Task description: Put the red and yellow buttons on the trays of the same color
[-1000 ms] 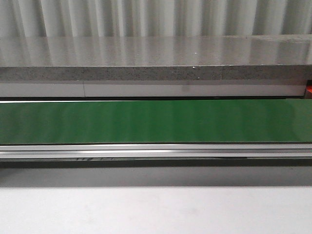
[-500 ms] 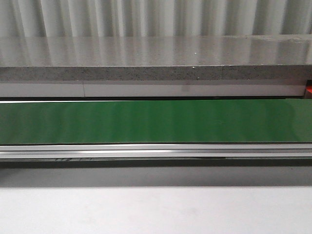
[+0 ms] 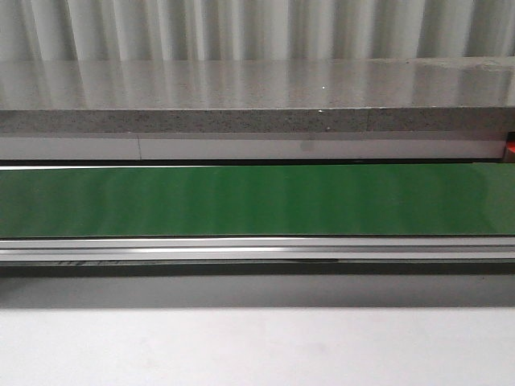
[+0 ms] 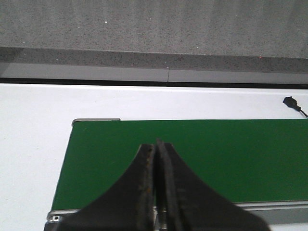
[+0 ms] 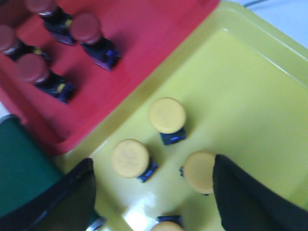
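Bright, even light; right wrist blurred

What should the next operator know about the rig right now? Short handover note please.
Left gripper: shut, empty, over the green conveyor belt.
Right gripper: open, holding nothing, above the yellow tray.
Red tray: at least four red buttons in it, partly cut off by the picture edge.
Yellow tray: two yellow buttons fully visible, a third partly hidden by the gripper, a fourth cut off at the edge.
Every button in view sits on its matching colour. The visible belt carries no buttons in the front or left wrist view, so nothing shows as left to sort; more may arrive.
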{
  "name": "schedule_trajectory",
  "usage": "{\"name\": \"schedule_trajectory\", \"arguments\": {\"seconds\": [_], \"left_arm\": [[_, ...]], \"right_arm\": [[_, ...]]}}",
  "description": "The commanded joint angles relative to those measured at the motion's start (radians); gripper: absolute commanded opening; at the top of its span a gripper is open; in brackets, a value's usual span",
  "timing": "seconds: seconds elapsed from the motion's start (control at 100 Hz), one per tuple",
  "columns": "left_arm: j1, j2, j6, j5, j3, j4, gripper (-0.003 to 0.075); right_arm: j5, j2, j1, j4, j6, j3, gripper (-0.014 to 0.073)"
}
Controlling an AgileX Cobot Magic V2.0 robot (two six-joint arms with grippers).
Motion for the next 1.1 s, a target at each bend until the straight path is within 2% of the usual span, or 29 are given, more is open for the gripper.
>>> {"name": "schedule_trajectory", "arguments": {"seconds": [0.0,0.29,0.5,0.64,0.82,1.09], "left_arm": [[-0.008,0.003,0.003,-0.074,-0.027,-0.024,-0.0020],[-0.008,0.003,0.003,-0.074,-0.027,-0.024,-0.0020],[-0.008,0.003,0.003,-0.074,-0.027,-0.024,-0.0020],[-0.008,0.003,0.003,-0.074,-0.027,-0.024,-0.0020],[-0.008,0.003,0.003,-0.074,-0.027,-0.024,-0.0020],[-0.008,0.003,0.003,-0.074,-0.027,-0.024,-0.0020]], "right_arm": [[-0.041,-0.079,0.079,-0.001,-0.004,-0.029,0.0522],[-0.054,-0.220,0.437,-0.001,-0.129,-0.028,0.0522],[-0.035,-0.291,0.624,-0.001,-0.216,-0.025,0.0522],[0.020,-0.343,0.678,-0.001,-0.239,-0.024,0.0520],[0.092,-0.414,0.685,-0.001,-0.281,-0.012,0.0520],[0.073,-0.573,0.685,-0.001,-0.281,0.155,0.0519]]}}
